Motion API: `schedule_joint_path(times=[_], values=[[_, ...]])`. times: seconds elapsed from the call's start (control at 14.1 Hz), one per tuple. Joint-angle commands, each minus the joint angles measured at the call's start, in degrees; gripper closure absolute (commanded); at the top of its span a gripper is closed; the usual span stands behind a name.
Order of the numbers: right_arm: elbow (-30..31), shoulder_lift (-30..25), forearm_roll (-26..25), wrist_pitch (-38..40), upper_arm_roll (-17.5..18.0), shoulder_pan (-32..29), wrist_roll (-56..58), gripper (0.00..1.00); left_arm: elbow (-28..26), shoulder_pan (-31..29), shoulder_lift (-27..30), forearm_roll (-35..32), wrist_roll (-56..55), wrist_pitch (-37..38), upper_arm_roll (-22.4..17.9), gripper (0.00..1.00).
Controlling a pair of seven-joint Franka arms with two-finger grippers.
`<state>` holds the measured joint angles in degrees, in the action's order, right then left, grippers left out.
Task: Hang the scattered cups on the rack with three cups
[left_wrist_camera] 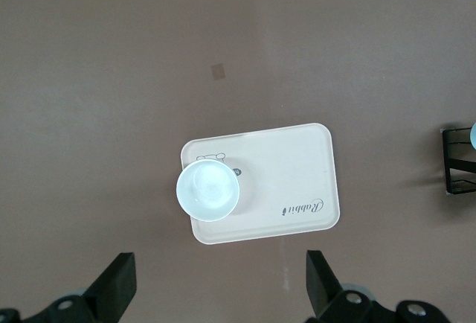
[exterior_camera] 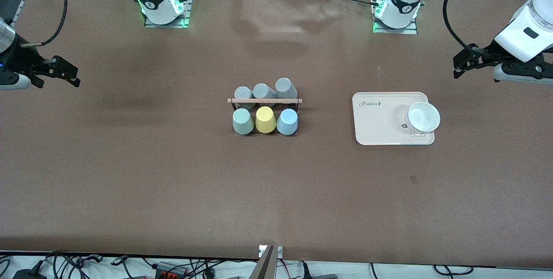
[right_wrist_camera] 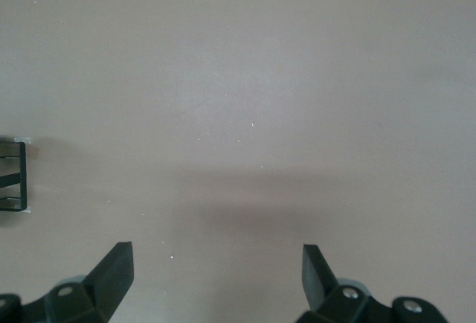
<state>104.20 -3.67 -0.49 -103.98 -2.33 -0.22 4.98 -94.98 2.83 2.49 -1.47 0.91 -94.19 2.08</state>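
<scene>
One legible marking is present. The word "Rabbit" point(exterior_camera: 370, 103) is printed in dark cursive script on the beige tray point(exterior_camera: 380, 132), in the corner farthest from the front camera and toward the right arm's end of the counter. In the left wrist view the same word point(left_wrist_camera: 303, 208) appears inverted on the tray point(left_wrist_camera: 297, 152). A small dark printed figure point(left_wrist_camera: 236, 171) sits on the tray surface beside the white bowl point(left_wrist_camera: 208, 190); it cannot be read. Each robot base carries a small round dark emblem point(exterior_camera: 151, 4); its content cannot be read. No other text, numbers or signs are legible.
</scene>
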Motion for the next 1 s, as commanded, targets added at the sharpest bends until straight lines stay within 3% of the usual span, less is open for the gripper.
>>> schedule_joint_path(times=[0.0, 0.36, 0.93], values=[[-0.05, -1.07, -0.04, 1.15, 2.77, -2.50, -0.14, 0.00, 1.73, -0.10, -0.73, 0.42, 0.93, 0.68, -0.05, 0.00], [-0.05, -1.95, -0.04, 1.23, 3.03, -2.15, -5.51, 0.00, 3.75, -0.10, -1.96, 0.33, 0.93, 0.59, 0.03, 0.00], [-0.05, -2.39, -0.21, 3.78, 2.86, -2.24, -2.52, 0.00, 3.93, -0.10, -2.14, 0.24, 0.93, 0.59, 0.21, 0.00]])
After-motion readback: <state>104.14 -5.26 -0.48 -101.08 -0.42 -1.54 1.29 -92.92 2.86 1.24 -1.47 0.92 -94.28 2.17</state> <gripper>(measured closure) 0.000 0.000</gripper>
